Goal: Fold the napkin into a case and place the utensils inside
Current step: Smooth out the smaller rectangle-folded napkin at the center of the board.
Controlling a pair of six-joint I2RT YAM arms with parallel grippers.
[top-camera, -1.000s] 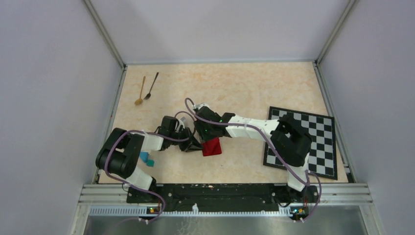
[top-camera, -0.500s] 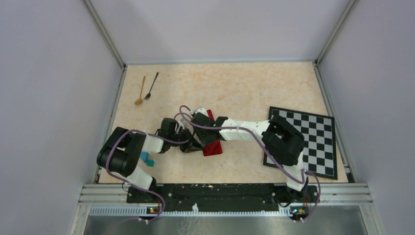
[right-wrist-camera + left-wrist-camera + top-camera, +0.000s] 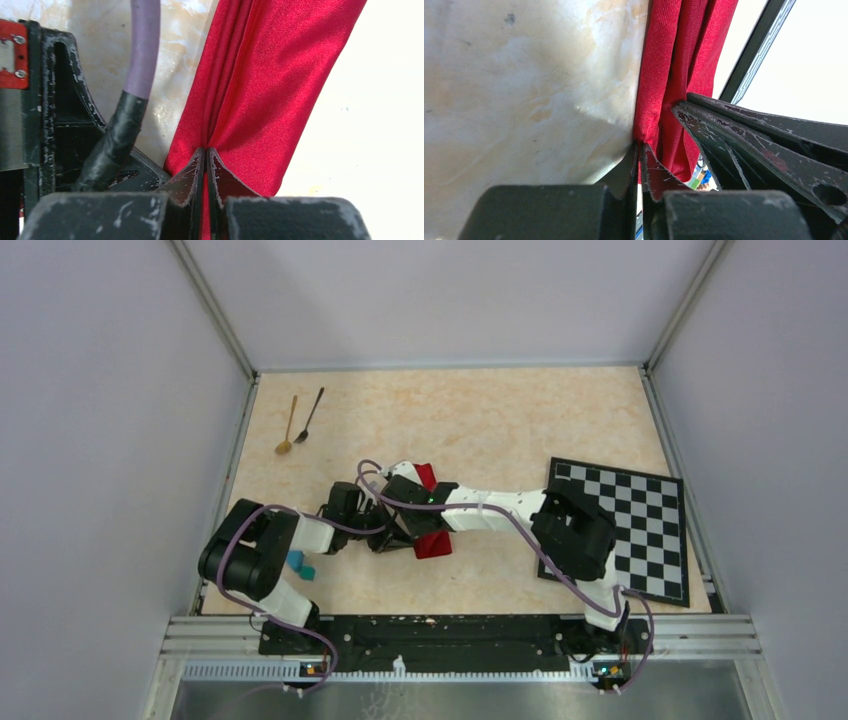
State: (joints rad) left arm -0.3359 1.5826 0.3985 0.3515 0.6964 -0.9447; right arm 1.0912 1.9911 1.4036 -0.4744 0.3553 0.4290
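The red napkin (image 3: 432, 546) lies bunched into folds just off the counter's (image 3: 500, 420) middle, toward 7 o'clock. The left gripper (image 3: 640, 146) is closed on one thin edge of the cloth. The right gripper (image 3: 206, 151) comes in from 3 o'clock and pinches a fold right beside it. The gold spoon (image 3: 289, 426) and the black spoon (image 3: 309, 416) lie side by side near the 10 o'clock corner, well apart from the napkin. A chequered mat (image 3: 640, 530) lies at 4 o'clock.
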